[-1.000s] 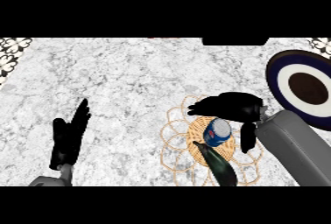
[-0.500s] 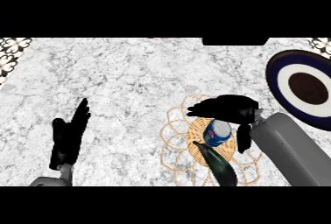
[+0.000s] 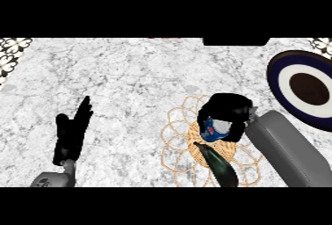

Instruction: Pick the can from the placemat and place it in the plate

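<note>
A blue and silver can (image 3: 216,129) stands on the woven tan placemat (image 3: 182,145) at centre right. My right hand (image 3: 227,107) is curled round the can from above and the right, hiding its upper part. The plate (image 3: 304,88), dark blue and white with a dark brown centre, lies at the right edge, apart from the hand. At the lower left my left hand (image 3: 71,134) rests open, fingers up.
A dark green vegetable (image 3: 220,169) lies on the placemat's near side, its narrow end pointing up toward the can. The counter is white marbled stone. A dark fixture (image 3: 236,41) sits at the top edge, and patterned tiles (image 3: 13,46) show at the corners.
My right hand's fingers have curled in round the can; earlier they were spread above it. The left hand has moved slightly.
</note>
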